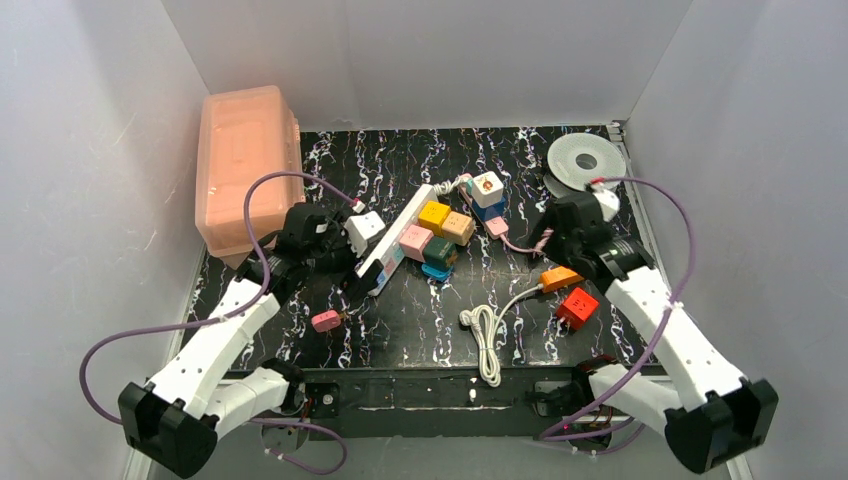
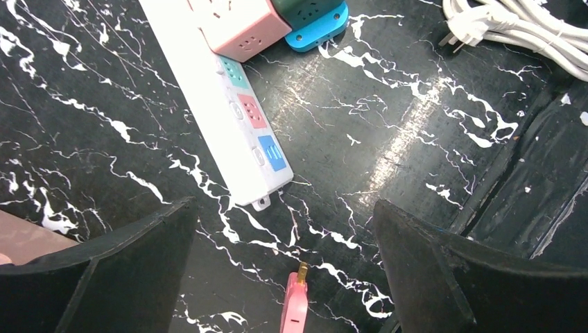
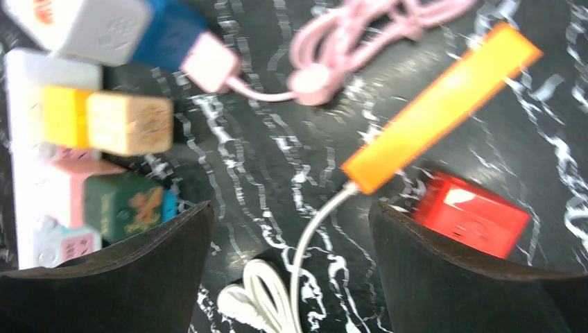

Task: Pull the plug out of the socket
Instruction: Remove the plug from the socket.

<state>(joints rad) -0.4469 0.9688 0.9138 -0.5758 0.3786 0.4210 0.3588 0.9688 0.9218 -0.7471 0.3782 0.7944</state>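
White socket [image 2: 201, 104] — long, pastel-faced | left claw [image 2: 284, 208] released | right claw [image 3: 291, 208] released

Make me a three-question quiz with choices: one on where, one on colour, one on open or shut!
1. Where is the small pink plug? A: on the black marbled tabletop, just past the long white power strip's end. B: in a box. C: plugged into the strip.
2. The strip's end outlet face is: A black. B blue. C yellow.
3. The left gripper is: A shut on the plug. B shut on a cord. C open, empty.
Answers: A, it lies loose by the strip's end; B, a blue patch; C, fingers wide apart.
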